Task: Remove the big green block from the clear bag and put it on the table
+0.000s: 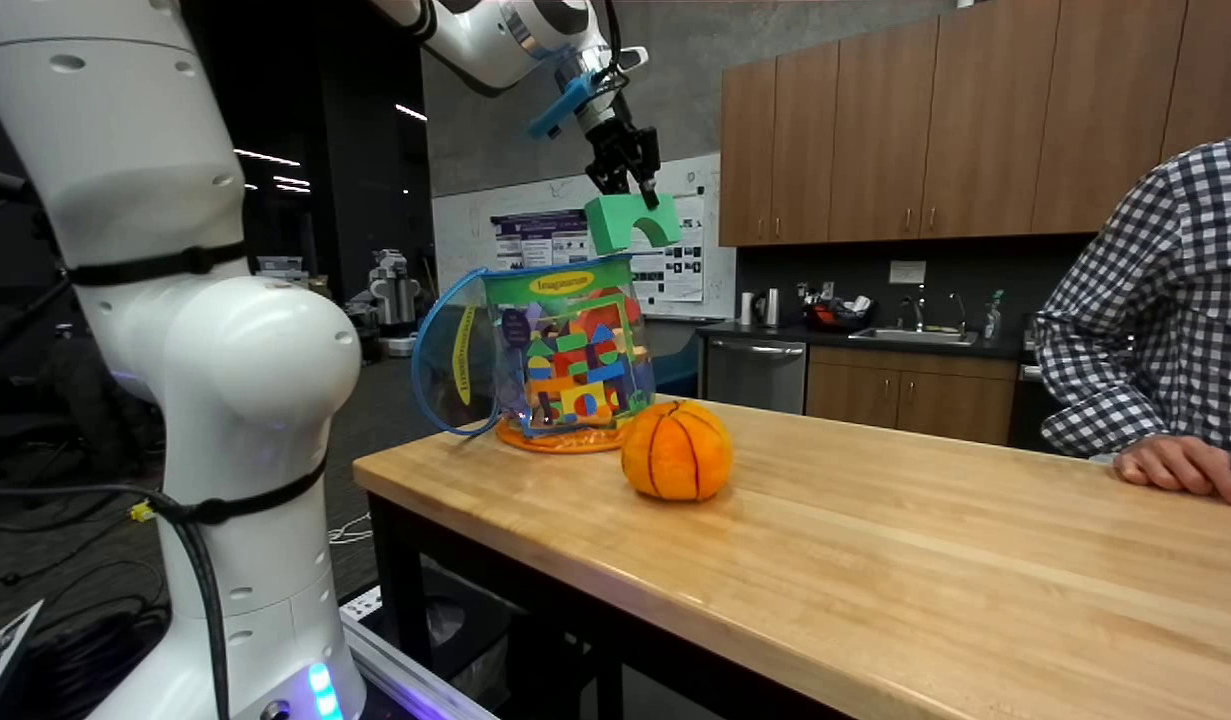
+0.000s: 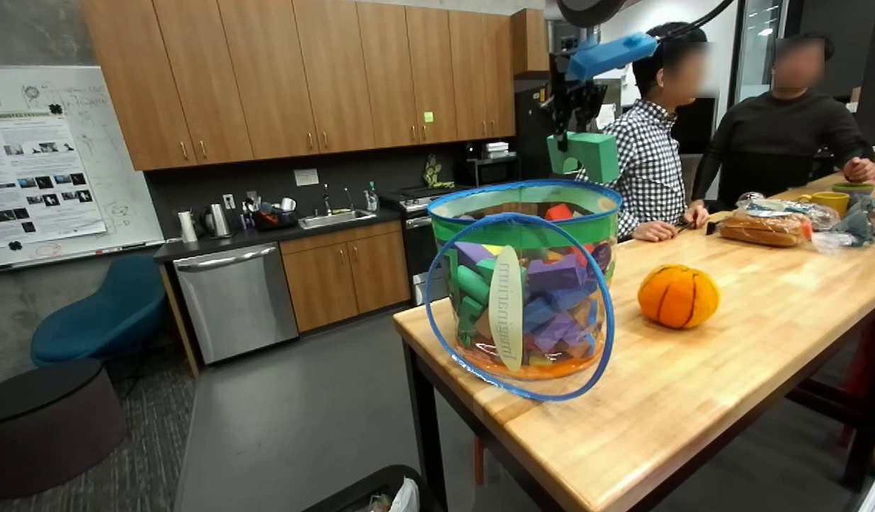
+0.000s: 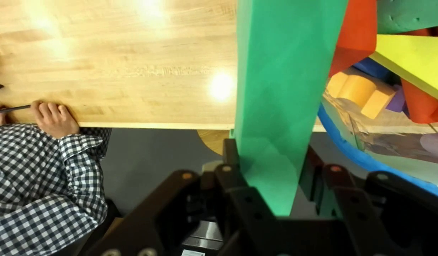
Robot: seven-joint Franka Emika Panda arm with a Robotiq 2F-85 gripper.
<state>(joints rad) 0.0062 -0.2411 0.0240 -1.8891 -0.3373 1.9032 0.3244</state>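
The big green block (image 1: 607, 222) is an arch-shaped piece held in the air above the clear bag. It also shows in an exterior view (image 2: 599, 153) and in the wrist view (image 3: 283, 78). My gripper (image 3: 268, 154) is shut on one end of it, a finger on each side. The clear bag (image 1: 507, 385) stands upright and open on the table (image 1: 925, 560), with many coloured blocks inside. Its green top band shows in an exterior view (image 2: 595, 231). In the wrist view the bag's blue rim (image 3: 357, 153) is to the right of the block.
An orange pumpkin-like ball (image 1: 677, 452) sits on the table beside the bag; it also shows in an exterior view (image 2: 679, 297). A person in a checked shirt (image 2: 654, 163) rests hands on the table's far side. Bread packages (image 2: 768, 226) and a yellow mug (image 2: 828, 203) stand farther along.
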